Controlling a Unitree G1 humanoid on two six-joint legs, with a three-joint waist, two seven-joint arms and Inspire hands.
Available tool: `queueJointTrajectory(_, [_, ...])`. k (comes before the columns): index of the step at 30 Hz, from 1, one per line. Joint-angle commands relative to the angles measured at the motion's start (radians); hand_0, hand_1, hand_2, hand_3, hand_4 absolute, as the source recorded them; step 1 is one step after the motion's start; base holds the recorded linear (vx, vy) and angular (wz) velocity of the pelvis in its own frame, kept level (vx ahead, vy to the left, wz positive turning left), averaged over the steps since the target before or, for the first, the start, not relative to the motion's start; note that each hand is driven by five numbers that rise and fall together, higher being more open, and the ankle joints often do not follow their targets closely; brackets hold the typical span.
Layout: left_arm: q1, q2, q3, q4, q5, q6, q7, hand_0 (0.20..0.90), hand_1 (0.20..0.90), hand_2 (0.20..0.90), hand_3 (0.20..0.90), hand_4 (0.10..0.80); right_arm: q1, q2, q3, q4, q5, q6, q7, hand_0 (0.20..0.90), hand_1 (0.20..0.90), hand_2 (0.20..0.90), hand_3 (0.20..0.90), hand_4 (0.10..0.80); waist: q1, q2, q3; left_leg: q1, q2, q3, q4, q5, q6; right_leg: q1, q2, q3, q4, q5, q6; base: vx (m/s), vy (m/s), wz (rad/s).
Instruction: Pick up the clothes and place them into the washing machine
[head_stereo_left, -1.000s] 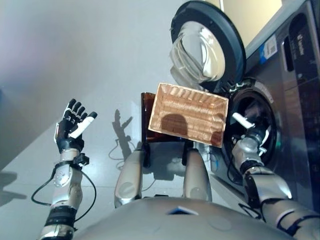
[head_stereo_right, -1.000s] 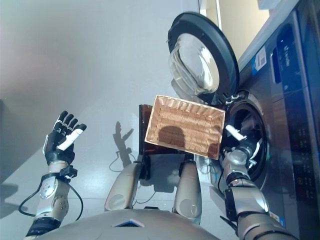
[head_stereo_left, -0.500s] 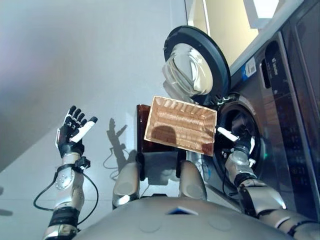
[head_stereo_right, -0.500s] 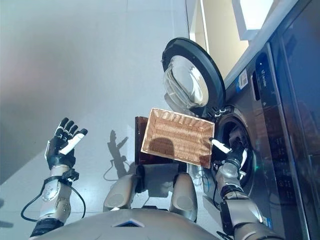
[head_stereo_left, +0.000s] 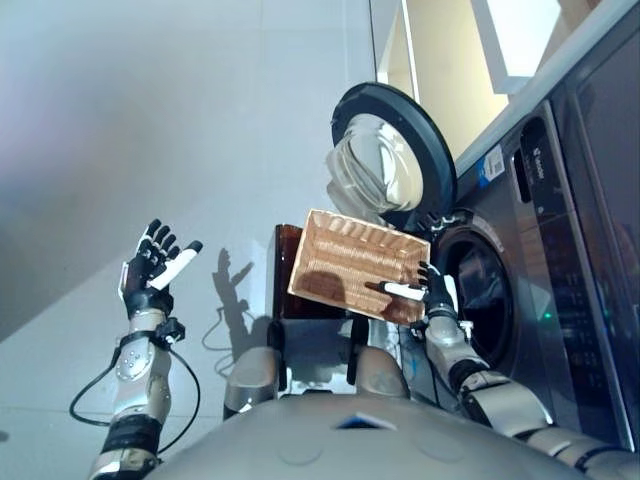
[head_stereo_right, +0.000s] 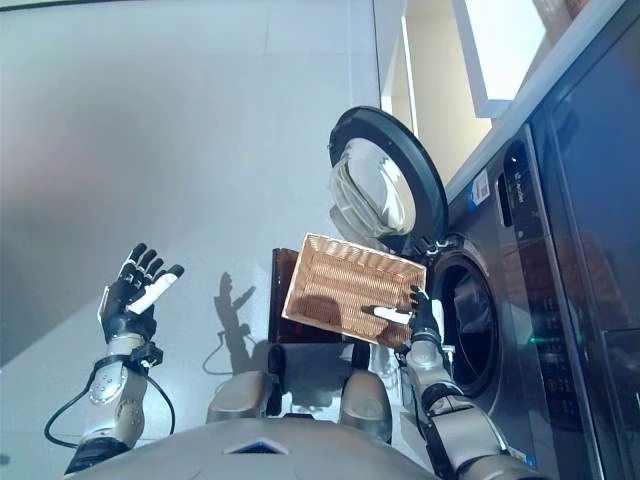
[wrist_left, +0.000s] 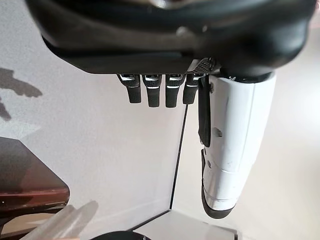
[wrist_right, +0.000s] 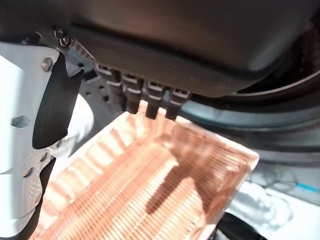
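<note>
No clothes show in any view. The woven basket (head_stereo_left: 350, 262) sits empty on a dark brown stool (head_stereo_left: 283, 258) in front of me. The washing machine's round door (head_stereo_left: 385, 160) stands swung open, and the drum opening (head_stereo_left: 485, 295) is dark inside. My right hand (head_stereo_left: 434, 294) is open and empty, held at the basket's right edge just outside the drum. In the right wrist view its fingers (wrist_right: 145, 97) hang straight over the basket (wrist_right: 150, 190). My left hand (head_stereo_left: 152, 275) is raised far to the left, open and empty, its fingers (wrist_left: 155, 92) straight.
The grey washing machine front (head_stereo_right: 520, 300) with its control panel fills the right side. Pale floor tiles (head_stereo_right: 200, 150) spread to the left and ahead. A light cabinet stands behind the open door.
My right hand has come back out of the drum opening to the basket's right edge. The camera has shifted, so the whole scene sits lower and smaller. The left hand holds still.
</note>
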Motion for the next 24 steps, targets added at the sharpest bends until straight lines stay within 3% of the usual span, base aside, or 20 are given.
queueJointTrajectory(1, [-0.029, 0.026, 0.033, -0.036, 0.046, -0.074, 0.018, 0.9, 0.9, 0.9, 0.9, 0.8, -0.001, -0.022, -0.026, -0.058, 0.009, -0.047, -0.04, 0.9, 0.9, 0.9, 0.9, 0.8, -0.007, -0.021, -0.07, -0.047, -0.003, -0.011, -0.043, 0.037, -0.042, -0.017, -0.018, -0.01, 0.028, -0.029, 0.033, 0.087, 0.024, -0.04])
queueJointTrajectory(8, [-0.04, 0.01, 0.023, 0.036, 0.093, -0.075, 0.06, 0.9, 0.9, 0.9, 0.9, 0.8, 0.069, -0.019, -0.1, -0.136, 0.065, -0.084, -0.059, 0.9, 0.9, 0.9, 0.9, 0.8, -0.029, -0.035, -0.113, 0.021, 0.011, 0.005, -0.078, 0.041, -0.051, 0.046, -0.011, -0.015, -0.008, -0.019, 0.04, 0.037, 0.017, -0.07])
queueJointTrajectory(24, [-0.104, -0.021, -0.048, 0.228, 0.168, -0.062, 0.101, 0.9, 0.9, 0.9, 0.9, 0.8, 0.14, 0.047, -0.077, -0.169, 0.115, -0.105, -0.023, 0.9, 0.9, 0.9, 0.9, 0.8, -0.048, -0.046, -0.16, 0.082, 0.024, 0.033, -0.082, 0.031, -0.064, 0.114, 0.003, -0.01, -0.057, -0.002, 0.051, -0.019, 0.02, -0.06])
